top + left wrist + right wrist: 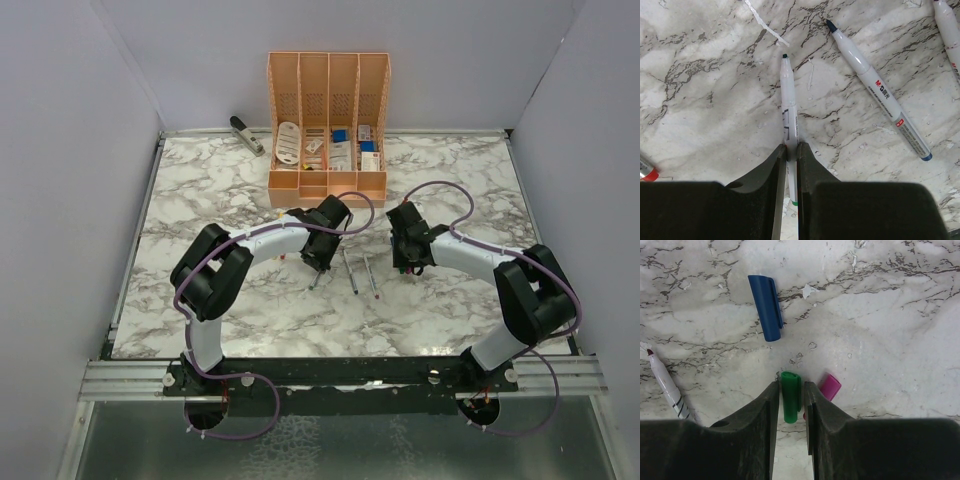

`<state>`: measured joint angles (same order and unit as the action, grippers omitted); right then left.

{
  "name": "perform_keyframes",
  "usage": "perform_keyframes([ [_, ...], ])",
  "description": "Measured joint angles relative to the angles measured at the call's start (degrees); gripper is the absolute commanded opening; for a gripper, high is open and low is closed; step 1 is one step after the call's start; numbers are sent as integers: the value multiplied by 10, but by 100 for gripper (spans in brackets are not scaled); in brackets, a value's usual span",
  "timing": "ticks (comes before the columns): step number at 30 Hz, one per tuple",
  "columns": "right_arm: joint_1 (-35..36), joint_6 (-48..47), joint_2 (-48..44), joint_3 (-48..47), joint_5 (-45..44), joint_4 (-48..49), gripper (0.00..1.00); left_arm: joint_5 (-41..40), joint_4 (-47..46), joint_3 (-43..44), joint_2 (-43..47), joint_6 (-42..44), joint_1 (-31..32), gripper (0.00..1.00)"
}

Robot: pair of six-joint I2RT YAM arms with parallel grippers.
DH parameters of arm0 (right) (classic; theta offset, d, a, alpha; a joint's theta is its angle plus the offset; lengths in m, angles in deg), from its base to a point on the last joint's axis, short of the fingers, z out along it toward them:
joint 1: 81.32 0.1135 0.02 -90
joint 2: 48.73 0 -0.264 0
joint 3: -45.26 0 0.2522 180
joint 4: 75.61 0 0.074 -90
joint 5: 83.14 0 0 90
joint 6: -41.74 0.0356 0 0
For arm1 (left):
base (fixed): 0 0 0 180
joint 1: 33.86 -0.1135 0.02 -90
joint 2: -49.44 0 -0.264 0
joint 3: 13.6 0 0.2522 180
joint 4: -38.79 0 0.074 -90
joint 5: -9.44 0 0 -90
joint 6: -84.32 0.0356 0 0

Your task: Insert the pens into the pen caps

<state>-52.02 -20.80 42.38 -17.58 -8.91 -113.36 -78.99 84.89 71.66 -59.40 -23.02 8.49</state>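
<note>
Left jaws: closed to a narrow slit on the green-tipped pen (789,115); the barrel is gripped near its rear end, with the tip pointing away from the wrist.
Right jaws: still closing around the green cap (790,397), one finger to each side; the cap's long axis is in line with the fingers.
Lift: whether the held pen or the green cap is clear of the marble worktop (200,190) cannot be told.
Blue-tipped pen (879,92): laid flat on the worktop to the right of the held pen, apart from it, at a slant; "M&G" is printed on the barrel.
Other pens, left wrist view: one is cut off by the upper right edge (947,25); a red-ended pen (646,173) is cut off at the lower left.
Dark-red-tipped pen (664,382): flat, left of the right jaws.
Blue cap (765,307): flat, beyond the green cap, apart from it.
Magenta cap (830,386): just beside the right-hand finger.
Far edge: orange organizer (328,120), with a grey stapler (245,135) to its left.
</note>
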Motion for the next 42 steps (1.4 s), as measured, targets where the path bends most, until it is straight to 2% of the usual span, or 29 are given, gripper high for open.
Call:
perform_keyframes([
  [10,0,23,4,-3,-5,-7,26,8,0,1,0,4,-4,0],
  [12,2,28,6,-6,-7,-11,22,9,0,1,0,5,-4,0],
  [16,5,41,10,-12,-11,-21,5,15,0,4,0,8,-8,0],
  [18,7,45,11,-15,-13,-28,1,18,0,4,0,8,-9,0],
  [32,11,49,18,-46,-15,-92,1,25,0,5,3,14,-18,0],
  [37,11,30,22,-112,-19,-100,1,25,5,10,3,16,-21,0],
  [42,11,7,22,-181,-23,-48,1,8,10,12,5,19,-22,0],
])
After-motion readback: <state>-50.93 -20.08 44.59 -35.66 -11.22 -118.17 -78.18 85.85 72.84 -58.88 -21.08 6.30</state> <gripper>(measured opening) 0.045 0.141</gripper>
